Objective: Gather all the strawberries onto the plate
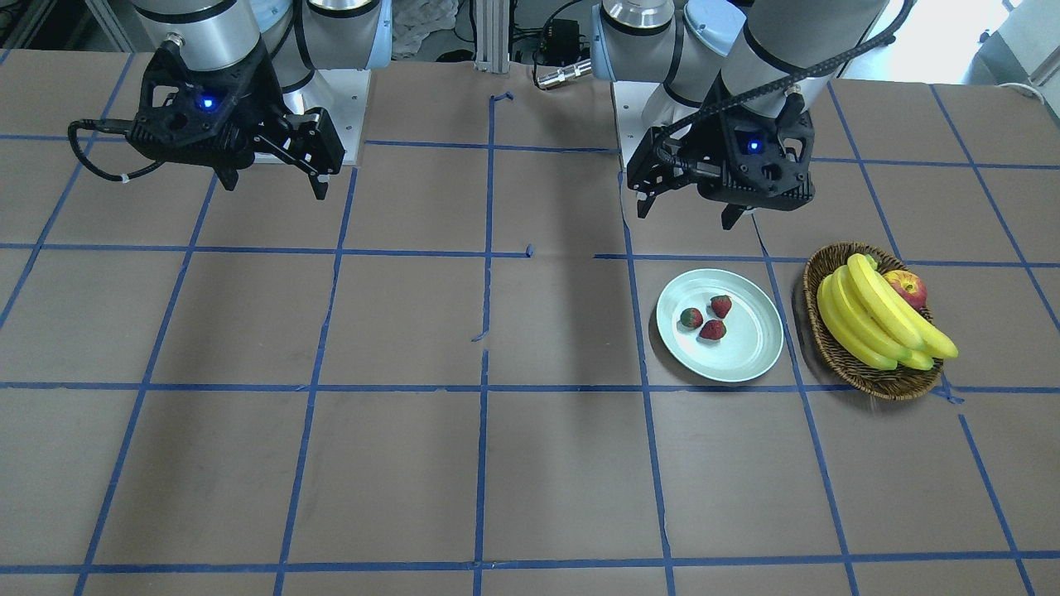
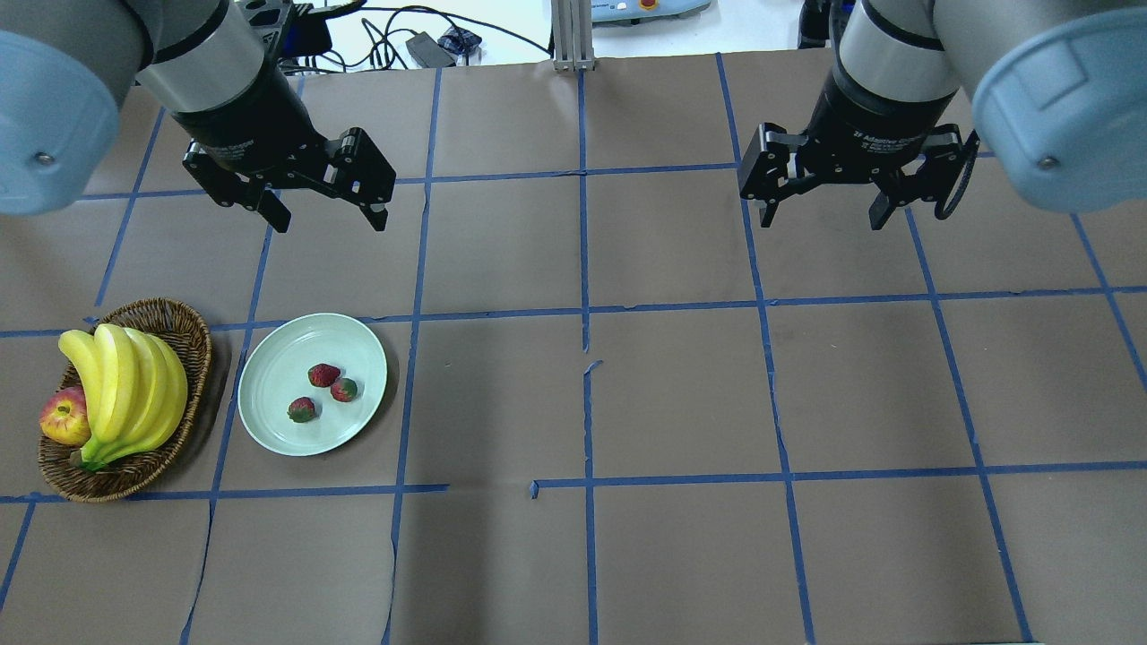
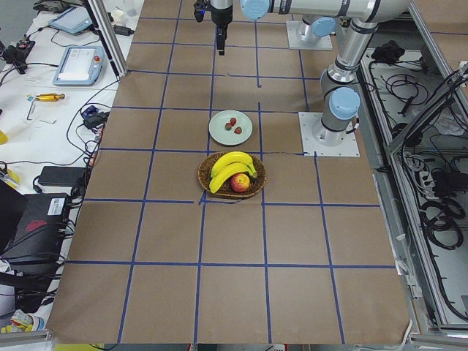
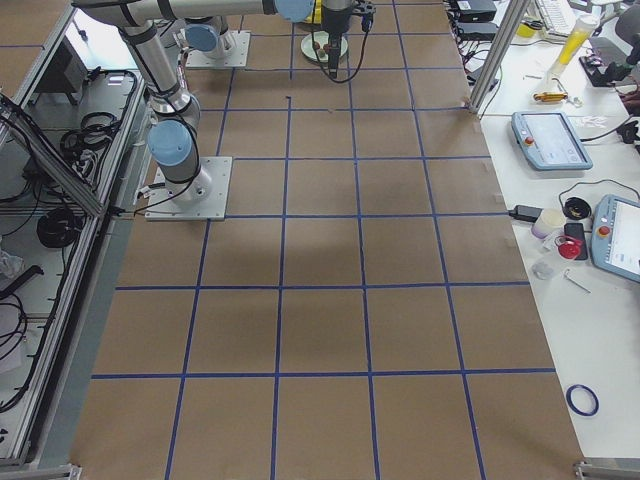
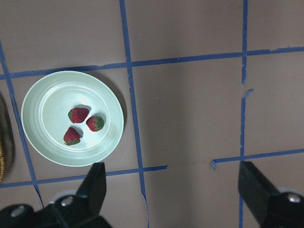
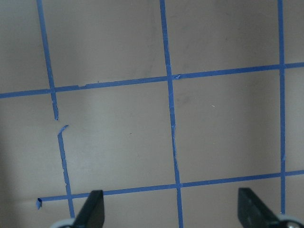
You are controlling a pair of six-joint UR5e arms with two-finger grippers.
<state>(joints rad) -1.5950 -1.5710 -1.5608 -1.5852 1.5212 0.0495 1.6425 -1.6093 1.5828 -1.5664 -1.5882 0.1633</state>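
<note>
Three strawberries (image 2: pixel 323 374) (image 2: pixel 344 390) (image 2: pixel 302 409) lie together in the pale mint-green plate (image 2: pixel 278 376) on the table's left side. They also show in the front view (image 1: pixel 712 330) and in the left wrist view (image 5: pixel 79 114), lying in the plate (image 5: pixel 47 95). My left gripper (image 2: pixel 330 215) is open and empty, raised above the table just beyond the plate. My right gripper (image 2: pixel 822 219) is open and empty, raised over bare table far to the right.
A brown wicker basket (image 2: pixel 193 331) stands left of the plate, holding a bunch of bananas (image 2: pixel 125 385) and a red-yellow apple (image 2: pixel 63 417). Blue tape lines grid the brown table (image 2: pixel 681 394).
</note>
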